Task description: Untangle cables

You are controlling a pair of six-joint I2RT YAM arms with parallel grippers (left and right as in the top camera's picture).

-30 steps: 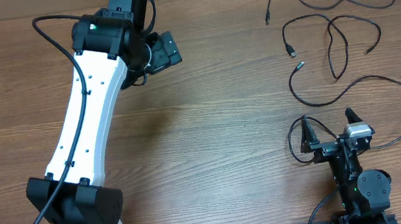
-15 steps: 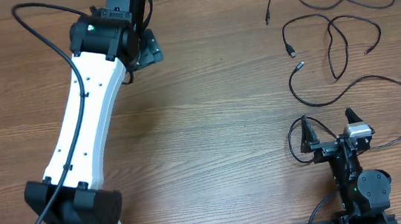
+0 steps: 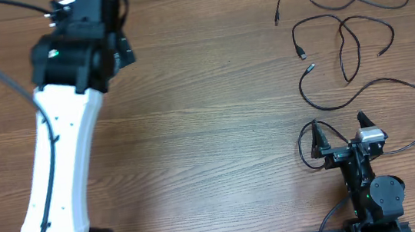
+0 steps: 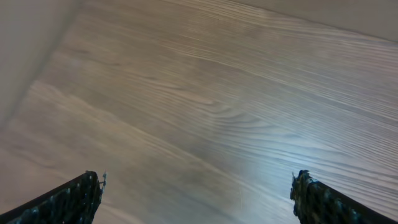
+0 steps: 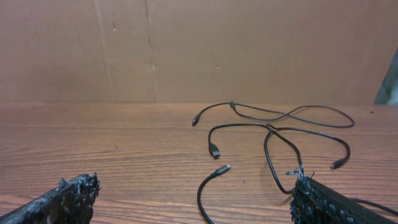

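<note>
Lying apart, cables (image 5: 213, 150), wood-grain table (image 3: 217, 130), brown wall (image 5: 186, 50)

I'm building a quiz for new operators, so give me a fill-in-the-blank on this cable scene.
1. The cables lie on the robot's ___ side of the table.
2. The left gripper has its jaws ___ over bare wood.
3. The right gripper, jaws open, holds ___.
Missing words: right; open; nothing.
</note>
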